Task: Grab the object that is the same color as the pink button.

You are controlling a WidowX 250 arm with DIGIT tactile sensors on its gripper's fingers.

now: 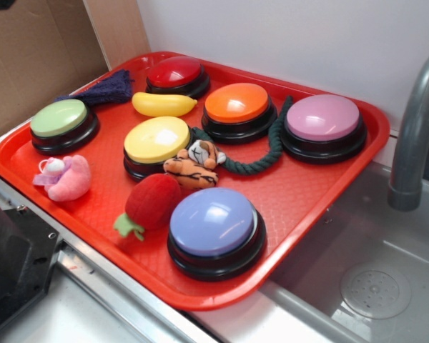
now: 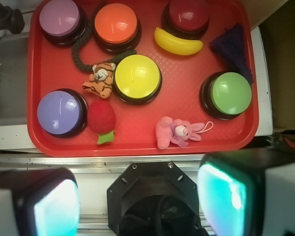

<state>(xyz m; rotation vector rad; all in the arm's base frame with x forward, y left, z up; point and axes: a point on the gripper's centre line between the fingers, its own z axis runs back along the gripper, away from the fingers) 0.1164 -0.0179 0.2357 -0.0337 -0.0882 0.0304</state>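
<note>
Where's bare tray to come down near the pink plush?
Bare tray lies around the pink plush, between the strawberry and green button. The crowded spot is over by the yellow button, tiger and rope.

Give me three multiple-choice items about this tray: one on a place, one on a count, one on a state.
1. The pink plush toy lies nearest which button?
A. green
B. orange
C. red

2. How many buttons stand on the red tray?
A. four
B. six
C. eight

3. What holds the pink plush toy?
A. the gripper
B. nothing
C. a hand

Answers:
1 A, it lies just below the green button.
2 B, six domes show, among them the pink button.
3 B, it rests free on the tray, the gripper off it.
</note>
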